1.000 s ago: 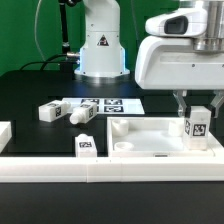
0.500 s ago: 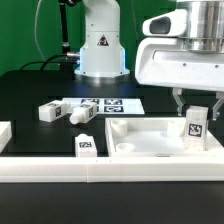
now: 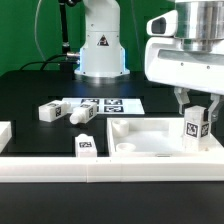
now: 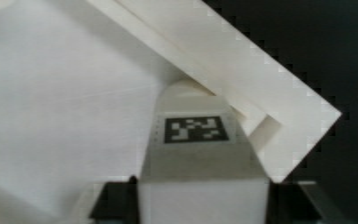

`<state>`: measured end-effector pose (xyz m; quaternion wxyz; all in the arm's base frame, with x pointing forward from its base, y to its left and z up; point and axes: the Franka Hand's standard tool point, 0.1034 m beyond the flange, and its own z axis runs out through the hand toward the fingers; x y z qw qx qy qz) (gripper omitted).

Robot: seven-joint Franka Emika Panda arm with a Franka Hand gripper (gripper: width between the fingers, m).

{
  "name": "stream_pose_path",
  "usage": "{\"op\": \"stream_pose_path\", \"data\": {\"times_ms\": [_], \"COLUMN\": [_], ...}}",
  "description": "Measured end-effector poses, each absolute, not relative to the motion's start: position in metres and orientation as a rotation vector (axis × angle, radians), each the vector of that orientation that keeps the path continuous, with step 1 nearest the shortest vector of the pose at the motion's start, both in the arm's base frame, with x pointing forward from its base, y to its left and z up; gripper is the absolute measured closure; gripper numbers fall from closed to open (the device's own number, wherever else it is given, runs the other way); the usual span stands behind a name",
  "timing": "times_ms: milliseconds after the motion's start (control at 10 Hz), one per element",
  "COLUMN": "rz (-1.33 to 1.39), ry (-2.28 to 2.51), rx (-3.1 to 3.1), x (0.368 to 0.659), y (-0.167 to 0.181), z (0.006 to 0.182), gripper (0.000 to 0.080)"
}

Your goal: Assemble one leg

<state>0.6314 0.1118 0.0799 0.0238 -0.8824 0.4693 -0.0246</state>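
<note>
On the black tabletop (image 3: 30,85), green wall behind, the gripper (image 3: 196,107) jaws clamp the leg (image 3: 194,126) upright at the white tray's (image 3: 140,137) three-o'clock corner.

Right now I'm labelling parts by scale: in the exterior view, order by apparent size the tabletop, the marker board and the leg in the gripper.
1. tabletop
2. marker board, though it lies farther from the camera
3. leg, held in the gripper

No readable words, brands or numbers were found. A triangular warning sign (image 3: 101,41) stood on the robot base (image 3: 100,45). Black-and-white square marker tags appeared on the marker board (image 3: 103,104) before that base and on the leg (image 4: 197,130).
</note>
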Motion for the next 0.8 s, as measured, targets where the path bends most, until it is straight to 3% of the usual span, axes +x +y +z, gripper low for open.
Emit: {"op": "stream_pose_path", "data": {"times_ms": [100, 200, 300, 800], "rz": [-0.077, -0.079, -0.080, -0.101], "ry": [1.439, 1.378, 1.309, 0.727], "rx": [-2.738, -2.771, -2.806, -3.024], "x": [0.6314, 0.6314, 0.6315, 0.6323], "y": [0.1118, 0.1114, 0.1104, 0.1104], "z": [0.0799, 0.0799, 0.0799, 0.0802], "gripper": [0.0416, 0.0238, 0.0168, 0.0151]}}
